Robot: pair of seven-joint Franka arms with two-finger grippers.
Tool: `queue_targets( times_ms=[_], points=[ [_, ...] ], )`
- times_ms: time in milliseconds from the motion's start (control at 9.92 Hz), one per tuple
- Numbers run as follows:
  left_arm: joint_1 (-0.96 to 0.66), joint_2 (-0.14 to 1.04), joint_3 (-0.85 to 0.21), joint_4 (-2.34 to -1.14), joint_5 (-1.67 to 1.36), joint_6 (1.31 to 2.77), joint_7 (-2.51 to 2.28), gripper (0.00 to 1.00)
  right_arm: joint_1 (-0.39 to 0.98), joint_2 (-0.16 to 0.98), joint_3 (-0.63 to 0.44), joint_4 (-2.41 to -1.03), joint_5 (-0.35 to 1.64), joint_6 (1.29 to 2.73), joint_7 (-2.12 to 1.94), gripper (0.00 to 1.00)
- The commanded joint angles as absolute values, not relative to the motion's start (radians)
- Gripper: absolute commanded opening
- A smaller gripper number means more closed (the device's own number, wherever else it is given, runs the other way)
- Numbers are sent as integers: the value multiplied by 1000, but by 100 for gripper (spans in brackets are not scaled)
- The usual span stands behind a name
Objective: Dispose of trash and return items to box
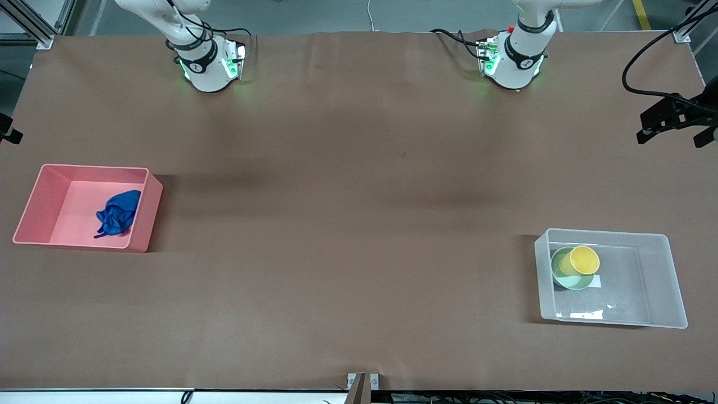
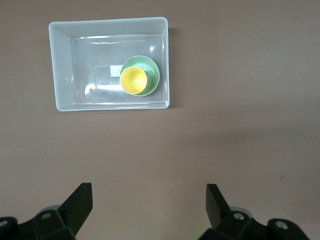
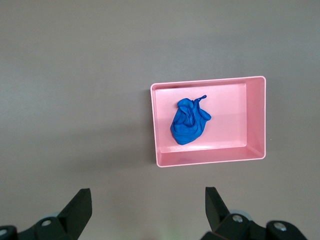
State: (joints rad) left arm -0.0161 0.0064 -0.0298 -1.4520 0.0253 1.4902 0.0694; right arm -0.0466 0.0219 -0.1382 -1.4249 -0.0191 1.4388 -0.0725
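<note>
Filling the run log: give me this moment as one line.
blue cloth wad in pink bin | yellow cup in mint-green bowl in clear tub | left gripper open, high over table | right gripper open, high over table

— How were the two arms posed?

— Both arms were raised high above the table and waiting; their bases and lowest links were seen in the front view, along the top edge, with green lights lit at each base.

— What was seen of the left gripper (image 2: 149,207)?

— It was pointed straight down over bare table, its two black fingers (image 2: 80,202) spread wide apart, with nothing held between them.

— And the right gripper (image 3: 148,209)?

— It was held the same way, aimed downward, its fingers (image 3: 216,205) parted widely and nothing gripped.
</note>
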Motion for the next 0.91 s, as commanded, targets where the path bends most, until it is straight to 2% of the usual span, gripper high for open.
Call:
queue_targets(
  times_ms=[0,807],
  points=[
    [-21,-12,-43,-1500,52,1479,16,100,-48,21,-144,-1417,-8,1431,-95,100],
    [-9,3,-44,-1500,5,1470,12,100,-44,21,-144,-1417,-8,1431,-124,100]
  ],
)
